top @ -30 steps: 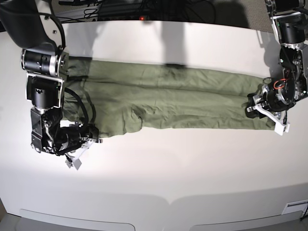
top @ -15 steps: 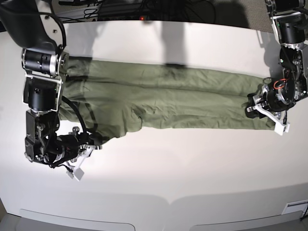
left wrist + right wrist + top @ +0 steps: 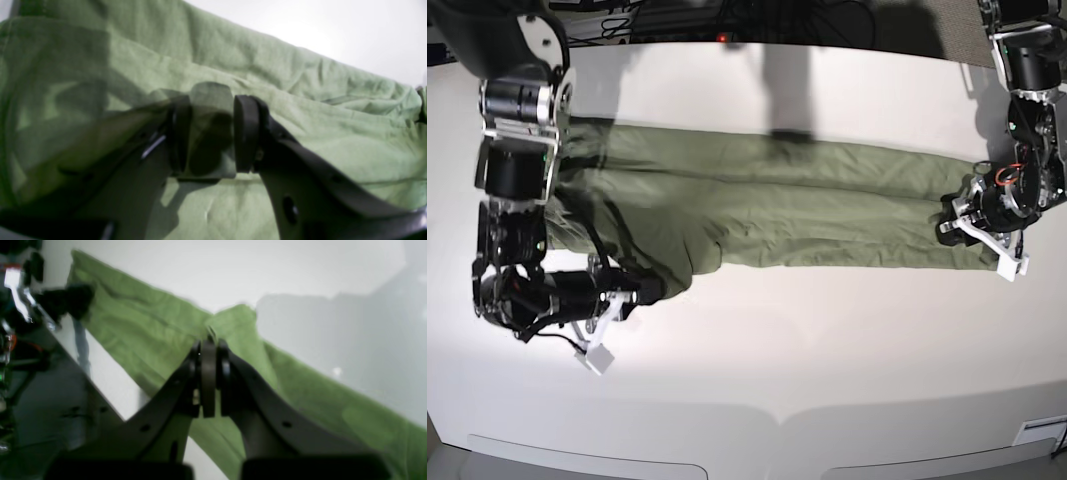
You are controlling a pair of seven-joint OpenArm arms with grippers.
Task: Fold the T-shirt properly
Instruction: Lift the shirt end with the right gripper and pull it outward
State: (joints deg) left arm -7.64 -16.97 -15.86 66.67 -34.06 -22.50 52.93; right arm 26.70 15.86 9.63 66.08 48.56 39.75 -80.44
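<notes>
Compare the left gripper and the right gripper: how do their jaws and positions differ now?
The left gripper has its jaws apart with T-shirt cloth below them; the right gripper has them pressed together. Left sits at one end of the shirt, right at the opposite end. Only the right touches the fabric.

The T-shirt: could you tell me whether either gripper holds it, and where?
Right gripper pinches the T-shirt at a front edge corner; left gripper hovers over cloth at the opposite end.

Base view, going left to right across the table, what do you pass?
Right gripper shut on the shirt's corner → wrinkled sage-green cotton T-shirt stretched across the white table → left gripper at the shirt's other end.
</notes>
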